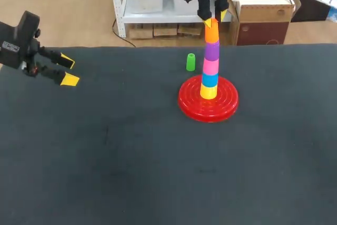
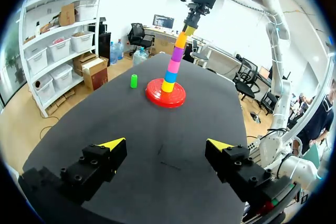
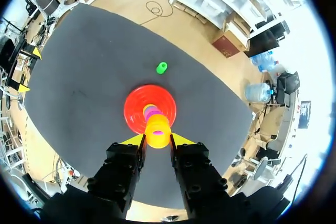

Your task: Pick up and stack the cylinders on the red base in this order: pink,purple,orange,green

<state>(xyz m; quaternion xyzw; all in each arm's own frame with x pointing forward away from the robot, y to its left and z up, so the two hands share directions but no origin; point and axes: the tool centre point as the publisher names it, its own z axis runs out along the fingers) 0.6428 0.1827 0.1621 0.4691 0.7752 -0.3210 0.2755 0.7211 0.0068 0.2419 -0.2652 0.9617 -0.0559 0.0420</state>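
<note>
A red base (image 1: 188,103) holds a stack of yellow, blue, pink (image 1: 210,66), purple (image 1: 211,50) and orange (image 1: 211,33) cylinders. From above, my right gripper (image 1: 211,20) is shut on the orange cylinder (image 3: 157,132) at the top of the stack, a yellow tip on each side. The green cylinder (image 1: 190,62) stands upright on the dark table, left of the base and a little behind it; it also shows ahead of the right gripper (image 3: 157,140) as a small green cylinder (image 3: 161,67). My left gripper (image 1: 66,70) hovers open and empty at the table's far left.
The dark table top (image 1: 131,156) spreads wide in front of the base. In the left wrist view the left gripper (image 2: 167,145) faces the base (image 2: 157,98) and the green cylinder (image 2: 134,81) from well back.
</note>
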